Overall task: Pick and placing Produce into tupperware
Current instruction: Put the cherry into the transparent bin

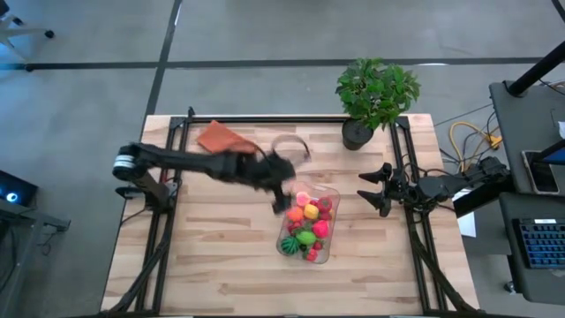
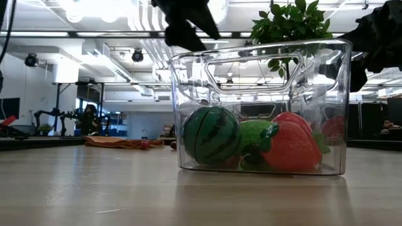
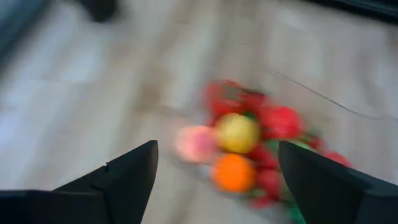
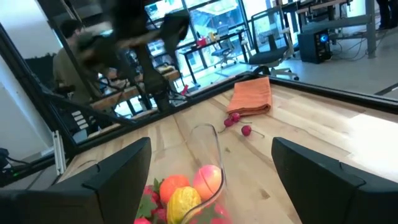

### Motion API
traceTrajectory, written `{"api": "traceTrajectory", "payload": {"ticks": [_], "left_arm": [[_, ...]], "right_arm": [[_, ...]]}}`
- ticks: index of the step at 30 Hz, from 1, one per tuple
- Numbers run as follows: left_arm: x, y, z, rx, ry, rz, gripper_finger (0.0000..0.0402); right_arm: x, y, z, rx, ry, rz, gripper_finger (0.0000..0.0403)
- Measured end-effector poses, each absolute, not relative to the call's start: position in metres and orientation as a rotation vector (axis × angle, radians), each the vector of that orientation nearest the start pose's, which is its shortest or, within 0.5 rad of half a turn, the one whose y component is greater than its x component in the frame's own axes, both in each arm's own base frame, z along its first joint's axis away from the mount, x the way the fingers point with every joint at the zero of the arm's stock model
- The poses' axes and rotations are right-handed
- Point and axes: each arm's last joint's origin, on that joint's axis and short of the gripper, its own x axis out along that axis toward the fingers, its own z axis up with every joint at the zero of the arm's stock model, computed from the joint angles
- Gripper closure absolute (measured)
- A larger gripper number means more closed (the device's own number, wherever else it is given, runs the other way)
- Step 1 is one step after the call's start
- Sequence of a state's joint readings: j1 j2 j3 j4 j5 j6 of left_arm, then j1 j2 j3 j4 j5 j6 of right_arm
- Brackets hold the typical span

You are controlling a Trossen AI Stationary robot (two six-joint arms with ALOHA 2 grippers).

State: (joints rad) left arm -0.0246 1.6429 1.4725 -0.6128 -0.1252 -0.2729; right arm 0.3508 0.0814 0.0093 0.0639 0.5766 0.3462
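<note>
A: Above the far-left corner of the tupperware [image 1: 309, 225], the left gripper [image 1: 281, 196] hangs with jaws spread and nothing between them

B: Good. The produce [image 1: 306, 228] sits heaped inside the tub, a watermelon [image 2: 211, 135] against its wall. Lift straight up before swinging away, so nothing clips the rim

A: And the right gripper [image 1: 381, 188]?

B: Beside the tupperware, away from the left arm, jaws spread, waiting

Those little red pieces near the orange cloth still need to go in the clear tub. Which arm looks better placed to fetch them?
Probably the left. Its gripper hangs open over the tub, nearer the red pieces by the orange cloth. The right gripper waits open beyond the tub's other side.
</note>
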Motion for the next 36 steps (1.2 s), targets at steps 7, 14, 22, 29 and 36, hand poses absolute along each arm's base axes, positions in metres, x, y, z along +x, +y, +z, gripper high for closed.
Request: {"api": "traceTrajectory", "payload": {"ticks": [7,14,22,29,36], "left_arm": [[0.321,0.071,0.304,-0.210,0.956,0.408,0.0081],[0.312,0.090,0.243,-0.096,0.991,0.182,0.0097],[0.307,0.104,0.207,-0.086,0.913,0.237,0.0128],[0.311,0.120,0.185,-0.214,0.982,0.326,0.0135],[0.325,0.127,0.165,-0.226,1.037,0.328,0.0135]], "right_arm": [[0.097,0.019,0.166,0.338,-0.031,-0.225,0.0078],[0.097,0.019,0.166,0.339,-0.032,-0.225,0.0078],[0.097,0.019,0.166,0.339,-0.032,-0.225,0.0078],[0.097,0.019,0.166,0.339,-0.032,-0.225,0.0078],[0.097,0.019,0.166,0.338,-0.030,-0.225,0.0078]]}}
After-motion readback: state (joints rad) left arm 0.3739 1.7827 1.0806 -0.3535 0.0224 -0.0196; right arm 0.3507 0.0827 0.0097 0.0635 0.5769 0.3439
